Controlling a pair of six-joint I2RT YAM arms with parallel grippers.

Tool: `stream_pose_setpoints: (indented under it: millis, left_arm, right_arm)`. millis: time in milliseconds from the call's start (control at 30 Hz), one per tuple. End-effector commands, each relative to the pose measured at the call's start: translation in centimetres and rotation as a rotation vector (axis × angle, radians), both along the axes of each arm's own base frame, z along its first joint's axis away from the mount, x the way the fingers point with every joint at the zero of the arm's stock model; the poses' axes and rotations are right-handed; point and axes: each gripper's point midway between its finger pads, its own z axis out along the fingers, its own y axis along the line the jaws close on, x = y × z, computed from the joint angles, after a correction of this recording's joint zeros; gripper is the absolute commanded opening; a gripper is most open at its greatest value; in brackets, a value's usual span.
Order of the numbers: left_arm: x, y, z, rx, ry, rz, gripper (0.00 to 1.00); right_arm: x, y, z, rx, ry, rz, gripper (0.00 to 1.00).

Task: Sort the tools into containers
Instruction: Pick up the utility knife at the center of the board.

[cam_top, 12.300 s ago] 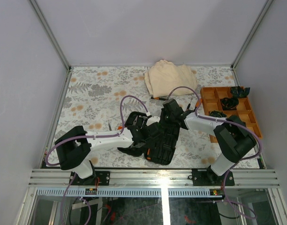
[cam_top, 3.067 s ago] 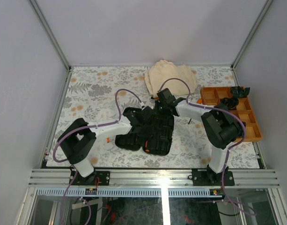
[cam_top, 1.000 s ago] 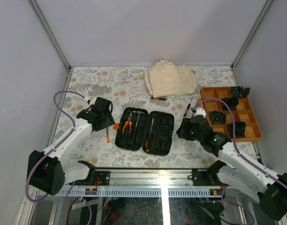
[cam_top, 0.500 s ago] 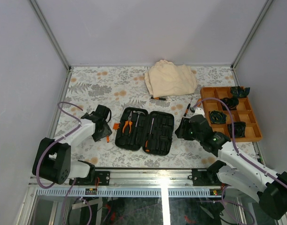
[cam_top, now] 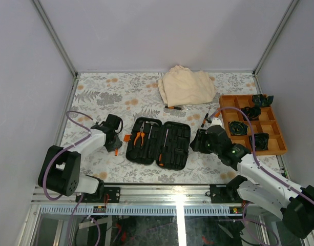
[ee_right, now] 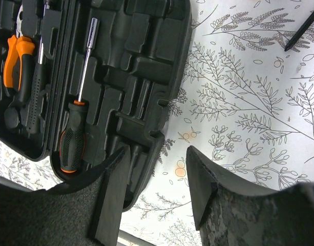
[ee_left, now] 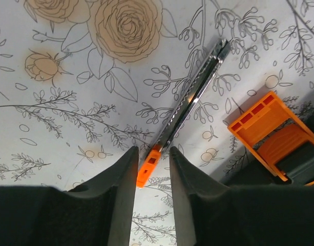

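The black tool case (cam_top: 158,143) lies open in the middle, with orange-handled pliers (cam_top: 140,137) in its left half and a black-and-orange screwdriver (cam_top: 162,154) in its right half. My left gripper (cam_top: 114,145) is low over the table just left of the case. In the left wrist view it (ee_left: 151,160) is open, its fingertips on either side of the orange end of a slim metal tool (ee_left: 190,105). The case's orange latch (ee_left: 267,128) is beside it. My right gripper (ee_right: 157,177) is open and empty over the case's right edge (ee_right: 167,107). The screwdriver (ee_right: 74,141) and pliers (ee_right: 18,56) also show there.
A beige cloth (cam_top: 186,86) lies at the back. A thin dark tool (cam_top: 174,108) lies at its front edge and another (cam_top: 205,119) sits right of the case, also in the right wrist view (ee_right: 302,28). An orange tray (cam_top: 273,134) with black items stands at the right.
My left gripper has come down and in toward the orange-ended tool left of the case. My right gripper has shifted right to the case's right edge.
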Motion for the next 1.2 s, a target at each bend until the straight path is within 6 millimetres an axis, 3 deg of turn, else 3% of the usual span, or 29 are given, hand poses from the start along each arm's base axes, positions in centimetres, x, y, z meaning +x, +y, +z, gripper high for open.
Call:
stream_pose_setpoints:
  millis: [0, 333, 867, 967, 1167]
  left_arm:
    - [0.2, -0.6, -1.4, -0.033, 0.001, -0.002, 0.24]
    - [0.6, -0.9, -0.3, -0.057, -0.044, -0.014, 0.13]
    - [1.9, -0.6, 5.0, -0.036, -0.170, -0.026, 0.13]
    - [2.5, -1.7, 6.6, -0.034, -0.212, -0.069, 0.13]
    - [2.7, -6.0, 9.0, -0.055, -0.265, -0.199, 0.13]
  right_arm:
    - [0.4, 0.7, 0.7, 0.025, -0.025, 0.014, 0.55]
    - [0.4, 0.7, 0.8, 0.024, -0.021, 0.013, 0.55]
    - [0.4, 0.1, 1.0, 0.027, -0.031, -0.031, 0.55]
    - [0.6, -0.4, 1.5, 0.035, -0.057, -0.062, 0.55]
    - [0.6, -0.7, 1.6, 0.039, -0.066, -0.078, 0.55]
